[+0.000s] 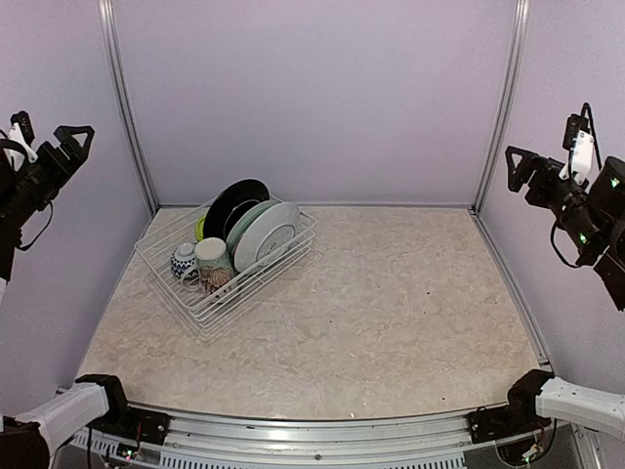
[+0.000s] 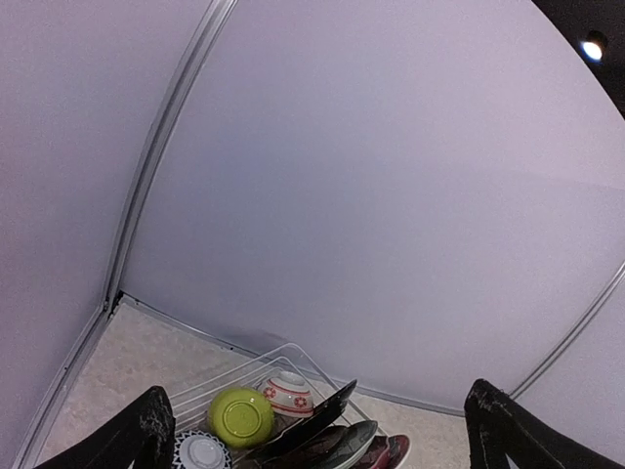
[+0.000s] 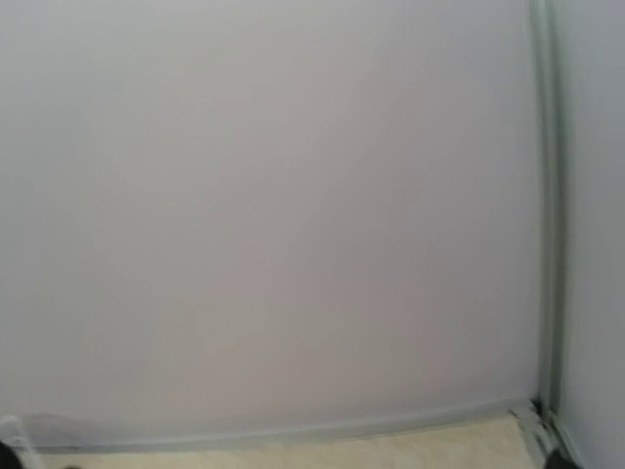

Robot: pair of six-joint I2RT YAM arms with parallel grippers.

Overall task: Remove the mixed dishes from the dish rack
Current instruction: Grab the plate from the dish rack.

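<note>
dish rack (image 1: 190,298) holding dishes (image 1: 266,233), well below left fingers (image 1: 73,129), right fingers (image 1: 515,154)

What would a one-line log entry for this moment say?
stage: unloading not begun | dish rack: dishes inside | left gripper: open, raised, empty | right gripper: open, raised, empty

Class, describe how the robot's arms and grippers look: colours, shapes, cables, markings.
Both arms are mostly black, with white lower links near the bases. The left gripper and right gripper have black, angular, triangular fingers. The right arm shows a white wrist part, thin black cables and green lights.
</note>
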